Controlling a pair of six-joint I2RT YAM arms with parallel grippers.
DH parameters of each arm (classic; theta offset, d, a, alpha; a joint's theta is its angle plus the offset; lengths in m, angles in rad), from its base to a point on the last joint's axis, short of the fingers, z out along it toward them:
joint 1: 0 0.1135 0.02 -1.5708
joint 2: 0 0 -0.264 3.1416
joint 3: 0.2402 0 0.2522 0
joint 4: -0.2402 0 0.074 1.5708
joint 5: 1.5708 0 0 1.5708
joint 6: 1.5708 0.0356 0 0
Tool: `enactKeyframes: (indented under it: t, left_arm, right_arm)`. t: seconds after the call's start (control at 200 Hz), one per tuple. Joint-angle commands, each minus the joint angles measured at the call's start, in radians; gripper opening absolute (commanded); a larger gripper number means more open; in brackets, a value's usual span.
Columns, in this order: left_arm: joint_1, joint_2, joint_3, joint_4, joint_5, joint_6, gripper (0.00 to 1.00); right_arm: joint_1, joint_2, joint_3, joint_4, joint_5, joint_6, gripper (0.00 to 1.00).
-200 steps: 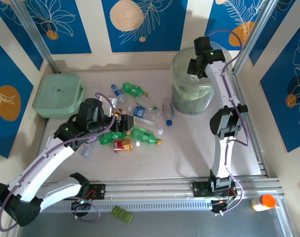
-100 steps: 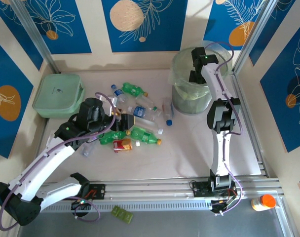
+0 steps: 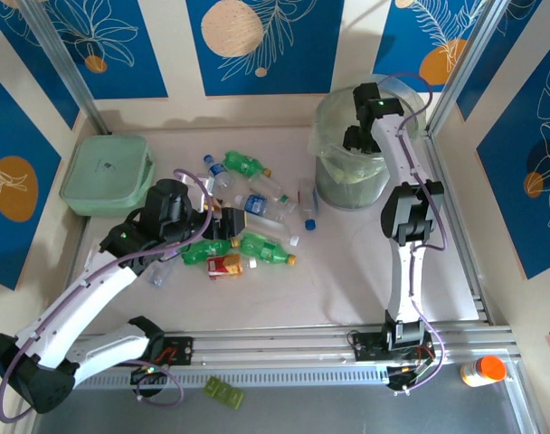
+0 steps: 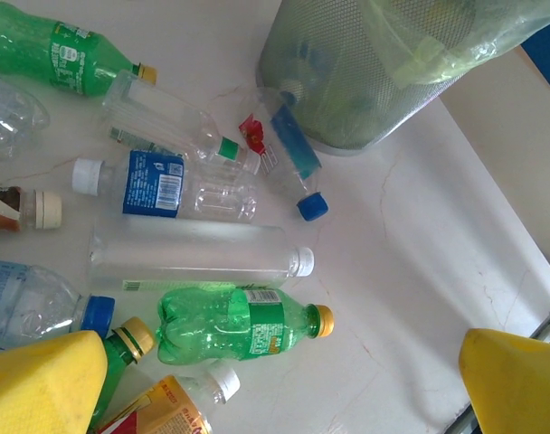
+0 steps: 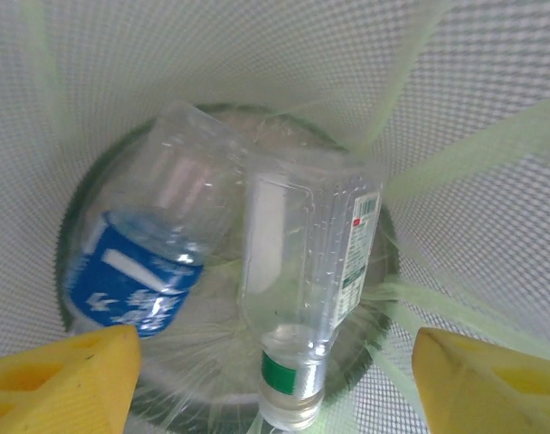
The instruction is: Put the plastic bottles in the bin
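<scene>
box: pale-green, lidded, at my far left, well apart from the pile.
left gripper: over the pile's near-left edge, jaws wide, nothing between them.
bottles: loose pile mid-table, between box and bin; a blue-capped one lies just beside the bin's foot.
labels: blue label with barcode on a clear bottle; the print is too small for me to read.
inside bin: a blue-labelled bottle and a clear one lie at the bottom.
right gripper: in the bin's mouth, jaws well apart, gripping nothing.
orange-capped bottle: near-right corner, beyond the rail.
</scene>
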Motion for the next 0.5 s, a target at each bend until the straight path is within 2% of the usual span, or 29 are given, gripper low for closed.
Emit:
enactKeyframes:
  t: [0.0, 0.135, 0.205, 0.275, 0.41, 0.495]
  left_arm:
    - [0.005, -0.014, -0.001, -0.001, -0.014, 0.021, 1.00]
    - [0.005, -0.021, 0.005, -0.024, -0.043, -0.022, 1.00]
    - [0.005, -0.020, 0.026, -0.072, -0.090, -0.063, 1.00]
    - [0.004, -0.023, 0.048, -0.122, -0.124, -0.091, 0.99]
    - [0.006, -0.042, 0.059, -0.209, -0.181, -0.155, 1.00]
    - [0.007, -0.044, 0.056, -0.253, -0.163, -0.124, 1.00]
  right_arm:
    - [0.016, -0.132, 0.034, 0.003, -0.041, 0.001, 0.77]
    - [0.083, -0.239, 0.031, 0.011, -0.030, -0.002, 0.76]
    - [0.124, -0.309, -0.003, 0.030, 0.010, 0.003, 0.76]
    - [0.164, -0.389, -0.046, 0.047, -0.003, -0.002, 0.76]
    - [0.269, -0.638, -0.308, 0.224, -0.137, -0.090, 0.71]
    - [0.337, -0.760, -0.446, 0.272, -0.201, -0.098, 0.68]
